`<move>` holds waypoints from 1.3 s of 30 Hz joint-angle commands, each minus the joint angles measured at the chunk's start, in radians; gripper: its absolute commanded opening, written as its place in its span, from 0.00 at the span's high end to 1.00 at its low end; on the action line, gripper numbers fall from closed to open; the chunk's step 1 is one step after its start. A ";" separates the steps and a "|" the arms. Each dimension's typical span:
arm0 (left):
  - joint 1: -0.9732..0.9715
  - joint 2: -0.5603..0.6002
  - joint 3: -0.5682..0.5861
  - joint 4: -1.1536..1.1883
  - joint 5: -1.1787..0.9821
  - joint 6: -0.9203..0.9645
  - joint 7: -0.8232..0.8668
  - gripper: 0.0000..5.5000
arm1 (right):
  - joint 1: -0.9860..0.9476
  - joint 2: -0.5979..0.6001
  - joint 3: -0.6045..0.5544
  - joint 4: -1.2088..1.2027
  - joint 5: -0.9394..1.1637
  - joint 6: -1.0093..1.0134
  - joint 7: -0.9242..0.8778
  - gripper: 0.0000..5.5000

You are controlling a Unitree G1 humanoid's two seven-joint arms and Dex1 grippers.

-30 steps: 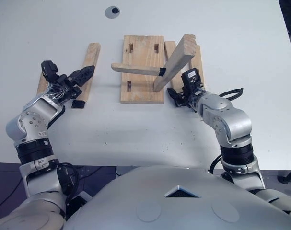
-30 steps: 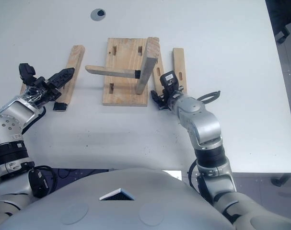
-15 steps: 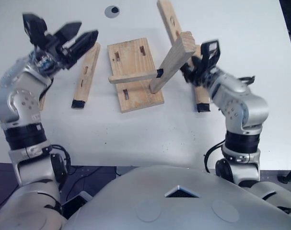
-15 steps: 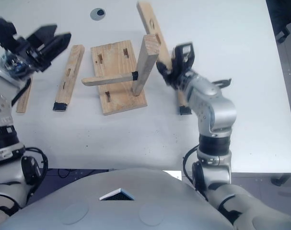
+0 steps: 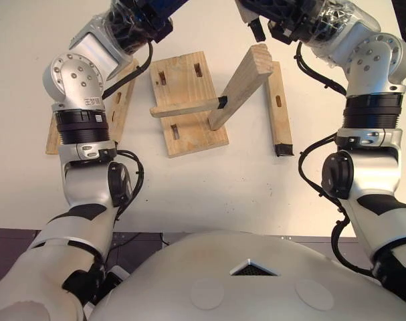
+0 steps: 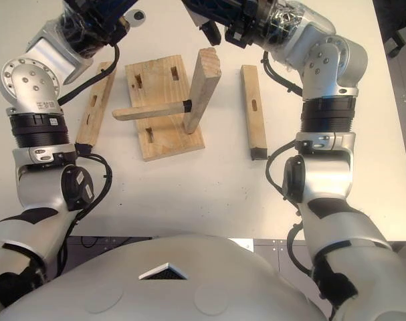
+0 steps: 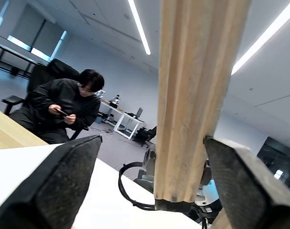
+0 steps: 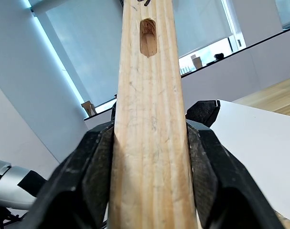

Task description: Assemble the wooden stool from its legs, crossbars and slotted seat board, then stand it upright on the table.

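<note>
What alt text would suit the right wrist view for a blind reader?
A pale wooden leg with an oval slot is clamped between the black fingers of the right pincer. Bright office windows lie behind.

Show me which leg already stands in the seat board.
The leaning leg carrying the crossbar, on the board's right; those beside the board lie flat.
</note>
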 commanded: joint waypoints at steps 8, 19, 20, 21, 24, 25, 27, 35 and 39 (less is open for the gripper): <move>-0.032 -0.005 0.022 -0.021 -0.053 0.052 -0.011 0.29 | 0.000 -0.037 0.071 -0.009 -0.025 0.026 0.051 0.63; 0.000 0.017 0.051 -0.033 -0.076 0.071 -0.013 0.54 | 0.012 -0.025 0.097 -0.017 -0.026 0.018 0.045 0.63; -0.006 0.013 0.052 -0.028 -0.076 0.071 -0.010 0.57 | 0.012 -0.024 0.097 -0.018 -0.027 0.017 0.043 0.63; -0.015 0.008 0.053 -0.019 -0.074 0.069 -0.006 0.61 | 0.012 -0.023 0.097 -0.017 -0.028 0.016 0.042 0.63; -0.024 -0.001 0.045 -0.012 -0.060 0.058 -0.001 0.63 | 0.006 -0.020 0.096 -0.014 -0.031 0.012 0.036 0.63; -0.019 0.001 0.036 -0.016 -0.047 0.046 -0.006 0.63 | 0.005 -0.020 0.097 -0.015 -0.032 0.010 0.035 0.63; 0.002 0.006 0.029 -0.026 -0.018 0.002 -0.017 0.63 | -0.001 -0.016 0.104 -0.009 -0.041 0.000 0.034 0.63; 0.070 0.039 0.027 -0.018 0.095 -0.153 -0.008 0.63 | 0.031 -0.028 0.109 0.017 -0.100 -0.058 -0.031 0.41; 0.186 0.069 0.016 -0.058 0.193 -0.294 -0.022 0.63 | 0.065 -0.099 0.063 0.013 -0.109 -0.075 -0.053 0.32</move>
